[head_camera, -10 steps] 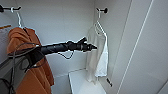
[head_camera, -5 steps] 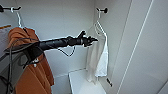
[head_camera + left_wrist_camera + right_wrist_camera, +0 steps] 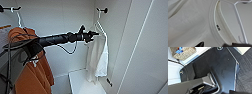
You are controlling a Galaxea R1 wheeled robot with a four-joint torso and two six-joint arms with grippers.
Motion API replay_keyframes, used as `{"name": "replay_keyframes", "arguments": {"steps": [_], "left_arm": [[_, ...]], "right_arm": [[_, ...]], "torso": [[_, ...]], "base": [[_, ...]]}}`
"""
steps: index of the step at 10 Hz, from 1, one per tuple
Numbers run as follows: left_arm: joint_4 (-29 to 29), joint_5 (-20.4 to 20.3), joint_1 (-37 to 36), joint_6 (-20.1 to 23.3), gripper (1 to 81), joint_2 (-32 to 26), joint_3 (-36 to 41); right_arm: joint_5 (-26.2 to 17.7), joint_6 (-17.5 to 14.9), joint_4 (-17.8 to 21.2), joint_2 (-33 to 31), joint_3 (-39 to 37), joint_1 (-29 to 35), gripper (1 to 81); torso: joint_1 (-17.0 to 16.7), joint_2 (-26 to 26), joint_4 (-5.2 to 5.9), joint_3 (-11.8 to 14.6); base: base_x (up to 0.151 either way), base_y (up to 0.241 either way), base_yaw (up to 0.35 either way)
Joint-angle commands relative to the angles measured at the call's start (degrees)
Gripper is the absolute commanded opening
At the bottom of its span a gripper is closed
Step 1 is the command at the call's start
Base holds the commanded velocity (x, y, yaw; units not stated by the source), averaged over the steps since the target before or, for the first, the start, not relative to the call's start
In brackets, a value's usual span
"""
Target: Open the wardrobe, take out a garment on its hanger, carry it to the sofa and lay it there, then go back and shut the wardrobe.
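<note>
Now my left gripper (image 3: 96,33) has advanced to the thin white hanger (image 3: 100,26) carrying the off-white shirt-like garment (image 3: 98,56) inside the open white wardrobe (image 3: 140,50). It has not closed yet, so the lift must wait.

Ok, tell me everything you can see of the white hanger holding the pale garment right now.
The hanger is thin and white, probably wire or plastic, with a curved hook caught over a dark peg high on the wardrobe wall. It hangs upright, shoulders sloping down, carrying the off-white garment, which drapes below it. The left gripper is right at its shoulder; actual contact is unclear. In the left wrist view its bars run beside the garment's collar.
</note>
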Motion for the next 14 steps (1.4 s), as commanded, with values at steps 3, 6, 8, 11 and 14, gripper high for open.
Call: {"name": "replay_keyframes", "arguments": {"steps": [3, 6, 8, 11, 14], "left_arm": [[-0.2, -1.8, -13.7, -3.4, 81.1, 0.4, -2.3], [-0.2, -1.8, -16.2, -6.0, 81.1, 1.4, -4.2], [-0.2, -1.7, -17.2, -6.1, 81.1, 2.3, -5.1], [-0.1, -1.7, -17.9, -6.1, 81.1, 3.4, -6.0], [0.1, -2.6, -18.4, -6.1, 81.1, 4.1, -6.6]], "right_arm": [[-3.3, 0.1, 0.4, 0.3, 0.2, 2.0, 81.1], [-3.1, 0.3, 0.4, 0.3, 0.4, 1.5, 81.1], [-3.0, 0.3, 0.4, 0.3, 0.3, 1.5, 81.1], [-3.2, 0.3, 0.4, 0.2, 0.2, 1.4, 81.1], [-3.2, 0.2, 0.4, 0.3, 0.4, 0.9, 81.1]], "torso": [[0.0, 0.0, 0.00, 0.0], [0.0, 0.0, 0.00, 0.0], [0.0, 0.0, 0.00, 0.0], [0.0, 0.0, -1.58, 0.0], [0.0, 0.0, -5.53, 0.0]], "base": [[0.000, 0.000, 0.000], [0.000, 0.000, 0.000], [0.000, 0.000, 0.000], [0.000, 0.000, 0.000], [0.000, 0.000, 0.000]]}}
